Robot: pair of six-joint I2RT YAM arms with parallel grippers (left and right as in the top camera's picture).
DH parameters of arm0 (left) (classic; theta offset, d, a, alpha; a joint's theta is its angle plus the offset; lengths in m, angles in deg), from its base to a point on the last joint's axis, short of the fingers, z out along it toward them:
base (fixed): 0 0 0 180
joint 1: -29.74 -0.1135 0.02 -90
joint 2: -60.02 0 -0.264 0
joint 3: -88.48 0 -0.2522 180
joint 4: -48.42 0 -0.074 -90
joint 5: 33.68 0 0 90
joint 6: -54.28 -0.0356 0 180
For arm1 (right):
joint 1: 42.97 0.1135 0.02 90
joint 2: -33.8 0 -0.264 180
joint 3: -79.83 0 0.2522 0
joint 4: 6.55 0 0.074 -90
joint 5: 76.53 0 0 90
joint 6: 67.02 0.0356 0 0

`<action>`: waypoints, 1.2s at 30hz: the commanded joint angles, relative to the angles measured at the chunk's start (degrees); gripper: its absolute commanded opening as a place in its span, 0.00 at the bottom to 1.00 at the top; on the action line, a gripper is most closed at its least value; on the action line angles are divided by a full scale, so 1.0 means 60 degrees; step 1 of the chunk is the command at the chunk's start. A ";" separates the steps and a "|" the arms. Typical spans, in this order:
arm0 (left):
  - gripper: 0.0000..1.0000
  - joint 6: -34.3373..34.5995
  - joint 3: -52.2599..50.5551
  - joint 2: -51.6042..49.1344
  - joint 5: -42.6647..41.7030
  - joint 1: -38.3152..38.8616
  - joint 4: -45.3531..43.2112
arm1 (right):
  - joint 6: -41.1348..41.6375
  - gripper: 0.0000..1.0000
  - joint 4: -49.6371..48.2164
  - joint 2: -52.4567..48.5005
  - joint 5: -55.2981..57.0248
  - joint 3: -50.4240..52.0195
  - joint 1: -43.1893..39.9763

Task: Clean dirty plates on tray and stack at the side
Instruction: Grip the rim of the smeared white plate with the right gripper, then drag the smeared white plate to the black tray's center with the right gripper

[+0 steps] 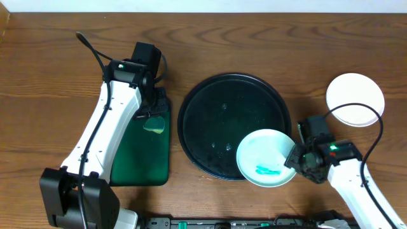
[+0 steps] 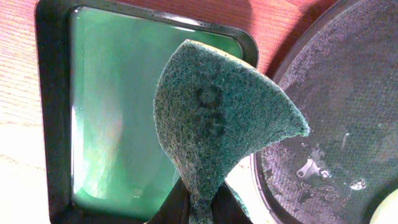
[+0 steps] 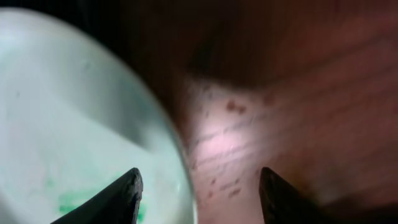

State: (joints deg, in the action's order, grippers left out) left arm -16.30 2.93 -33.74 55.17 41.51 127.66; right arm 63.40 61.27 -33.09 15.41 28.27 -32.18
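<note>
Teal-green smears mark the near side of the pale mint-green round plate (image 1: pixel 267 158), which sits at the lower right of the large round glossy black tray (image 1: pixel 216 114). It lies across the raised rim, partly over the tray and partly out over the wooden table (image 1: pixel 51 63). The right gripper (image 1: pixel 294 156) is at the plate's right edge. In the right wrist view its two dark fingers (image 3: pixel 121 196) are spread wide and released, one over the plate and the other over bare wood, with the plate's rim between them. Water beads glint on the tray's floor. A white round plate (image 1: pixel 355 99) rests on the table to the right of the tray, well apart from it.

On the other side, the left gripper (image 2: pixel 198 211) is clenched on a green scouring sponge (image 2: pixel 217 118), which stands up folded from its fingers. It hangs over the right end of the dark green rectangular tray (image 1: pixel 143 159), which lies just beside the black one.
</note>
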 commanded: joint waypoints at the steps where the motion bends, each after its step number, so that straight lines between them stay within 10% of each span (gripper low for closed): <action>1: 0.07 -0.0095 -0.0036 -0.0036 0.0036 -0.0040 -0.0040 | -0.1668 0.56 -0.0437 -0.0127 -0.0102 0.0000 -0.0470; 15: 0.07 -0.0091 -0.0036 -0.0040 0.0036 -0.0040 -0.0062 | -0.2324 0.01 -0.2098 -0.1625 -0.1399 0.0004 -0.0637; 36: 0.07 -0.0091 -0.0036 -0.0036 0.0004 -0.0040 -0.0040 | -0.3676 0.01 -0.5271 -0.2594 -0.2379 -0.0364 -0.0397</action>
State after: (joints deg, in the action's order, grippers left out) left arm -16.30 2.93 -33.74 55.17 41.51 127.28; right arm 41.61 30.87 -44.10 2.36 26.91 -35.55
